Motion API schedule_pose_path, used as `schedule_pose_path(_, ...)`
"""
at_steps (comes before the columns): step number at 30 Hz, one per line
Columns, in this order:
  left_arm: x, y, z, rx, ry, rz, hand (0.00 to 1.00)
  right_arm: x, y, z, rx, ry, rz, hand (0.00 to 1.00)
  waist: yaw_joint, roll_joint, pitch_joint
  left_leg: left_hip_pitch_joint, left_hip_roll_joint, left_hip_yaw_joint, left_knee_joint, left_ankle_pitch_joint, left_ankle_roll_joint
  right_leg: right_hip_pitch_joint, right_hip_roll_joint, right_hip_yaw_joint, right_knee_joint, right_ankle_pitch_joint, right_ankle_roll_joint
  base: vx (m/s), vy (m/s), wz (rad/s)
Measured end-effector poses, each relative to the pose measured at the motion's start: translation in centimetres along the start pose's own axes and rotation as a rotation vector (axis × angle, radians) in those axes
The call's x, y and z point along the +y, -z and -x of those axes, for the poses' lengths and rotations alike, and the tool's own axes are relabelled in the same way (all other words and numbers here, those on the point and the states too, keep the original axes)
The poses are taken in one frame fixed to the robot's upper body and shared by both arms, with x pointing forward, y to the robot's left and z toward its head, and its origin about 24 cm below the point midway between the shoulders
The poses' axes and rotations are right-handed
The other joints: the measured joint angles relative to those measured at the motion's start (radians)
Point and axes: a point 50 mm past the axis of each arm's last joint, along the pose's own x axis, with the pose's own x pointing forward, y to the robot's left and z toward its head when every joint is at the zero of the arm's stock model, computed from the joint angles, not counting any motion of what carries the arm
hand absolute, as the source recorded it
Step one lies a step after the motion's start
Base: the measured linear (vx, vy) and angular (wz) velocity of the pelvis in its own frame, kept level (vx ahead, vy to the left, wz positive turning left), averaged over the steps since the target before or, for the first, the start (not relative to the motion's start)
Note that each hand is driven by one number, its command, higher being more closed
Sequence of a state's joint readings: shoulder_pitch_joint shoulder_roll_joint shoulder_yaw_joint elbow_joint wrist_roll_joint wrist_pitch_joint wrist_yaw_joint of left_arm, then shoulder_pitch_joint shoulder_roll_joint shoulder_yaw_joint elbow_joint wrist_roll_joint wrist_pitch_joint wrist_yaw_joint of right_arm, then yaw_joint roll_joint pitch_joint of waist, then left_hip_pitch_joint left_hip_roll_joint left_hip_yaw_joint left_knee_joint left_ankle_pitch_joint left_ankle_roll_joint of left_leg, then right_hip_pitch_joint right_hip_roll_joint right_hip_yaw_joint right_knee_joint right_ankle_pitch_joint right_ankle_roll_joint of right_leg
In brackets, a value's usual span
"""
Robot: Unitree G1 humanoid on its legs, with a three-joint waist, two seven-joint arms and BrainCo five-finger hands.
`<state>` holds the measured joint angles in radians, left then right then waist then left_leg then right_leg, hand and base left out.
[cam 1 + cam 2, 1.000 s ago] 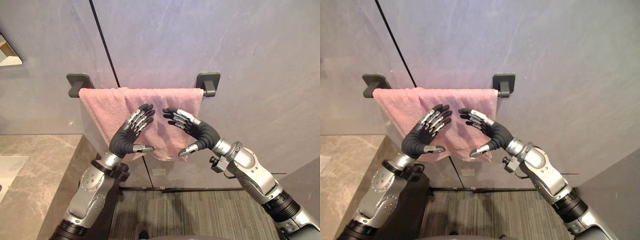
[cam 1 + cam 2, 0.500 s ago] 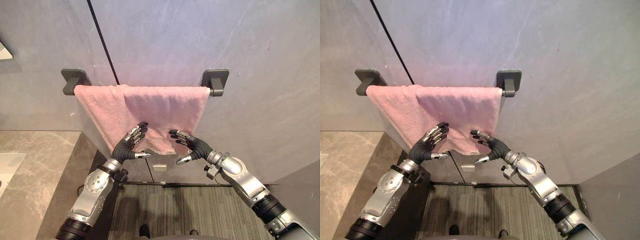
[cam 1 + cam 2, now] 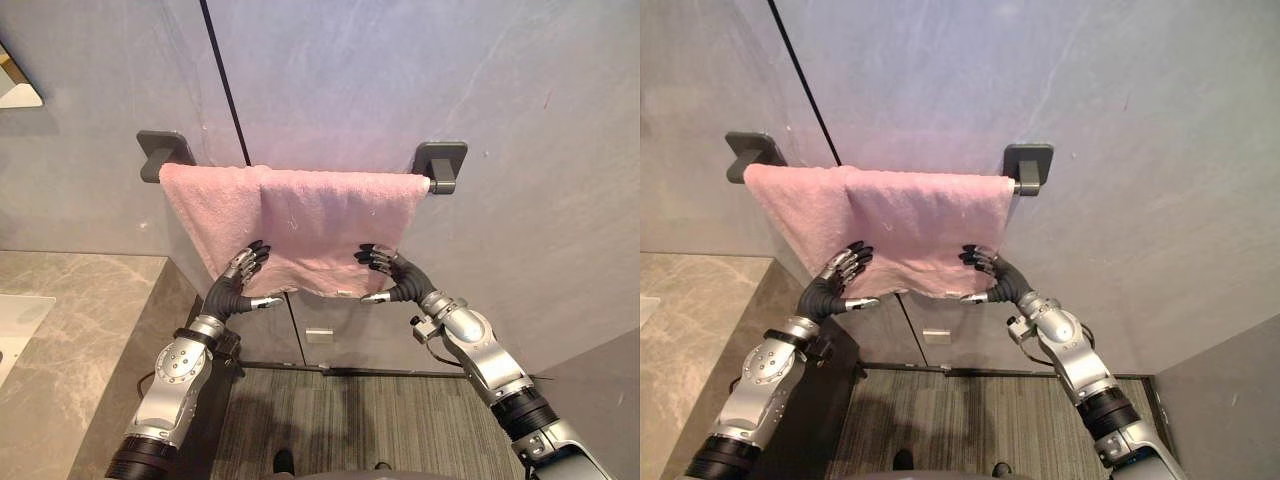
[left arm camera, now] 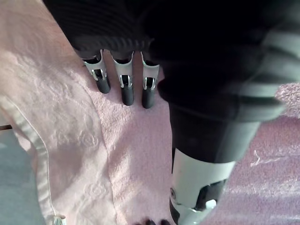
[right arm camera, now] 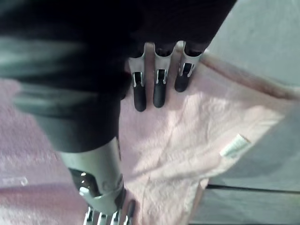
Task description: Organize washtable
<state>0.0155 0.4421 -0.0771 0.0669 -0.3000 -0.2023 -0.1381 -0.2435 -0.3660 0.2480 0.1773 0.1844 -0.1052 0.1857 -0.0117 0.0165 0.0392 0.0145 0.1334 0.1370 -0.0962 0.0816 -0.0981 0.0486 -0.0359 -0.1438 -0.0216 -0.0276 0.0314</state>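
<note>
A pink towel (image 3: 310, 225) hangs over a dark rail between two wall brackets (image 3: 165, 155) (image 3: 442, 162). Its left part hangs in a slanted fold. My left hand (image 3: 228, 292) is open, its straight fingers (image 4: 123, 89) lying flat on the towel's lower left, thumb apart below the hem. My right hand (image 3: 405, 284) is open too, its fingers (image 5: 157, 89) resting on the towel's (image 5: 178, 136) lower right corner near a small white tag (image 5: 234, 145).
The grey wall has a black vertical seam (image 3: 225, 85) behind the towel. A marble washtable top (image 3: 80, 320) lies at lower left. Striped floor (image 3: 350, 420) shows below, and a small wall plate (image 3: 319, 335) sits under the towel.
Both hands have reached forward from in front of the towel down to its lower part and spread apart, the fingers now lying on the cloth. The view shifted a little.
</note>
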Motion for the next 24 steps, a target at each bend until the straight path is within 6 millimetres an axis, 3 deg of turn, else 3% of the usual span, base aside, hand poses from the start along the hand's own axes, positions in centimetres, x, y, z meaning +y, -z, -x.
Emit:
schedule_pose_path(13,3.4,-0.5,0.9,-0.034,-0.221,0.021,0.0,-5.2,0.8,2.8,0.01,0.351,-0.046,0.0,-0.001,-0.002,0.0,0.016,0.001,-0.002,0.0,0.0,0.0,0.017,0.001,-0.002,-0.001,0.0,0.0,0.0,0.0,0.0)
schedule_pose_path(24,5.4,0.3,3.1,-0.045,-0.459,0.105,0.0,-8.0,2.1,6.1,0.038,0.607,-0.105,0.0,-0.003,-0.006,0.0,0.018,-0.001,-0.009,-0.001,0.0,0.0,0.022,-0.001,-0.011,-0.001,-0.001,0.001,0.0,0.0,0.01)
